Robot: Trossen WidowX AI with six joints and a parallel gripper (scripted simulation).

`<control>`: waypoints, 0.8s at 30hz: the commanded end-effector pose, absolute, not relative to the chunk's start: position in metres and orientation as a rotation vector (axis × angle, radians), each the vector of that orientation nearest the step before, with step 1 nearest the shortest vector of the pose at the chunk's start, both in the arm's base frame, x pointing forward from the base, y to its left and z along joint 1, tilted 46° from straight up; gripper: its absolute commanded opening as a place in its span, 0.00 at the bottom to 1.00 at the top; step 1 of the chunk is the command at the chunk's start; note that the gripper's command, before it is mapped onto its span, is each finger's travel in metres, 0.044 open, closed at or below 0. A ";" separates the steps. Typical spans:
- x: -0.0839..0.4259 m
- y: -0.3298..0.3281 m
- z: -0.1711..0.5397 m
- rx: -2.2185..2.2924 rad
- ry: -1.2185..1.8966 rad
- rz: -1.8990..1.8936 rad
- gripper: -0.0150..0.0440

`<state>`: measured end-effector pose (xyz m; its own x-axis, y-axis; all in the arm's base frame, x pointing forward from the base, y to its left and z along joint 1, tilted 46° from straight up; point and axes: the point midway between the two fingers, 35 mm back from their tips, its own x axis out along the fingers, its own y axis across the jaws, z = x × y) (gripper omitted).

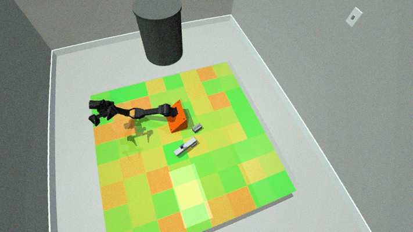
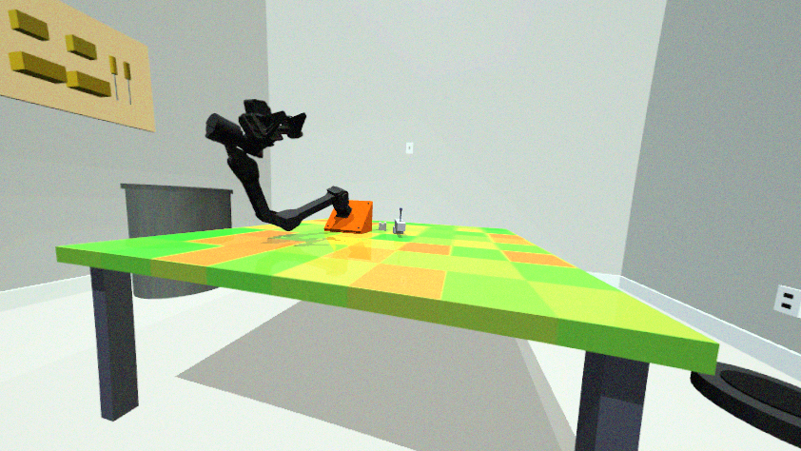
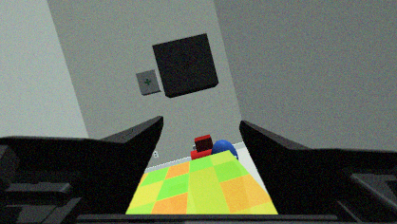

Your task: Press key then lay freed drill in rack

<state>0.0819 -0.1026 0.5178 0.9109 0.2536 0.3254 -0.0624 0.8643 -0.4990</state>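
In the top view, reaches with the black arm from an orange wedge mount towards the left corner of the tabletop. Carries the hand high above that corner, spread wide and gripping nothing.

Shows a long pale grey fixture lying slantwise near the mount, inward from the tabletop's upper edge in the top view and well apart from the hand. Bears a thin upright stem with a dark tip on that fixture; cannot tell whether to call it the drill or the key. Shows a small grey block just beside the mount, between the fixture and the upper edge; too small to tell whether to call it the rack.

Beyond the upper edge, shows a dark grey bin standing apart from the tabletop. In the exterior view, displays a tan tool board on the wall, above and beyond the tabletop's left corner. Past the tabletop's far edge in the wrist view, reveals a blue ball next to red objects.
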 end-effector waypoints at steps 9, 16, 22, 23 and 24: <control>0.082 -0.101 0.518 -0.500 -0.394 0.174 0.53; 0.113 -0.016 0.506 -0.572 -0.234 0.239 0.25; 0.153 0.049 0.477 -0.645 -0.052 0.253 0.25; 0.161 0.059 0.470 -0.663 -0.010 0.253 0.25; 0.169 0.069 0.461 -0.680 0.033 0.251 0.25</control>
<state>0.1431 0.0348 0.4878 0.9661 0.2576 0.0157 -0.1982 0.7795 -0.5942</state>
